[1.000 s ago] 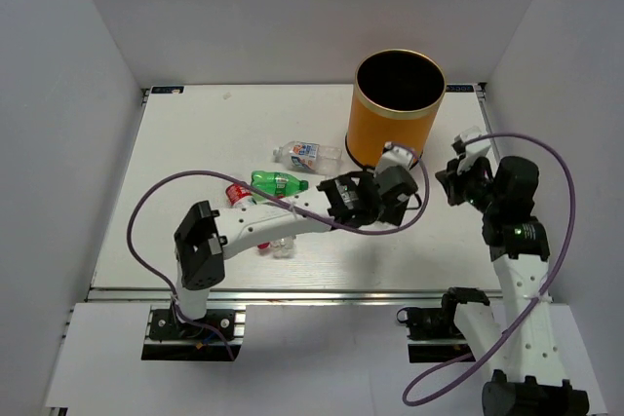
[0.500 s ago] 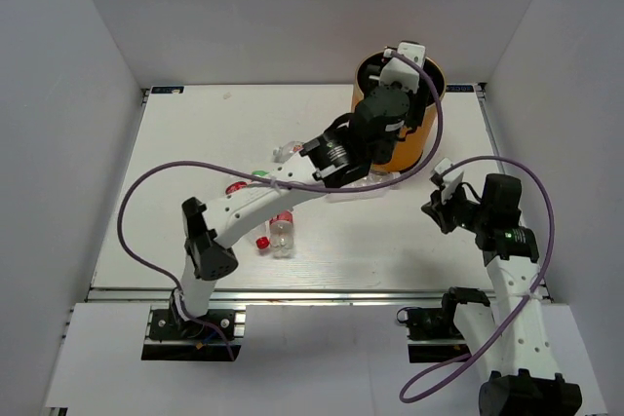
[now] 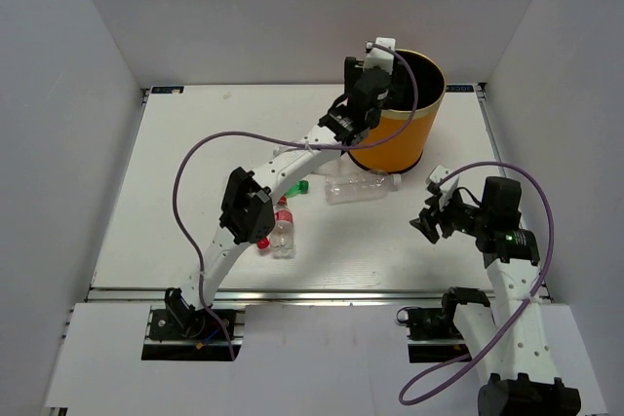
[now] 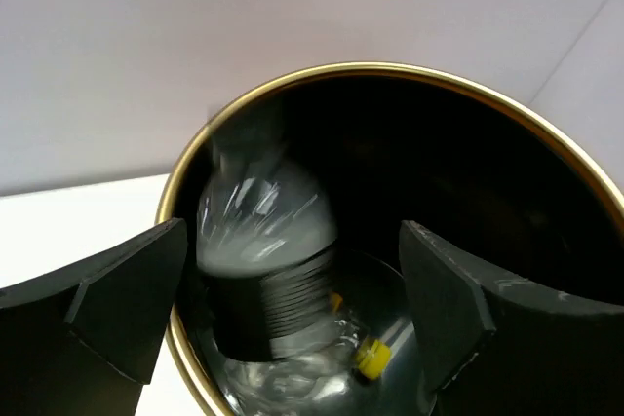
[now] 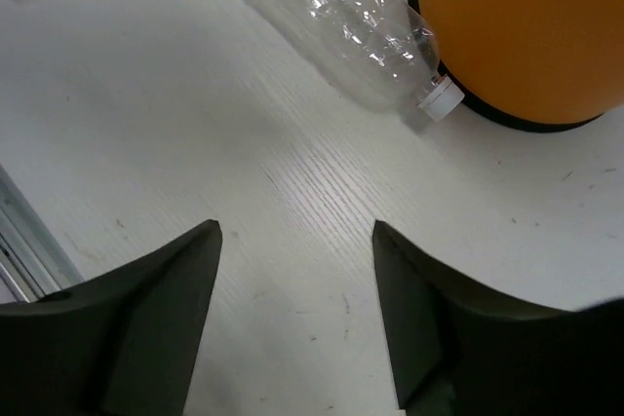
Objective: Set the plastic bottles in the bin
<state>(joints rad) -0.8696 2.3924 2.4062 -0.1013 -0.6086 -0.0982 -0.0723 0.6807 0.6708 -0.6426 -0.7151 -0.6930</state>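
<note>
Left gripper [image 4: 292, 319] hangs over the bin [image 4: 390, 71], jaws just sprung wide, gripping nothing. The blurred bottle [image 4: 261, 260] it carried a moment ago is dropping inside, onto a yellow-capped bottle [image 4: 369, 358], so one more counts as binned. Right gripper [image 5: 295, 241] went from shut to part open, empty, near-right of a white-capped clear bottle [image 5: 346, 41] lying just beside the bin's near base. Green bottle [image 3: 300, 186] and red-capped bottles [image 3: 281, 233] wait left, under the left arm.
</note>
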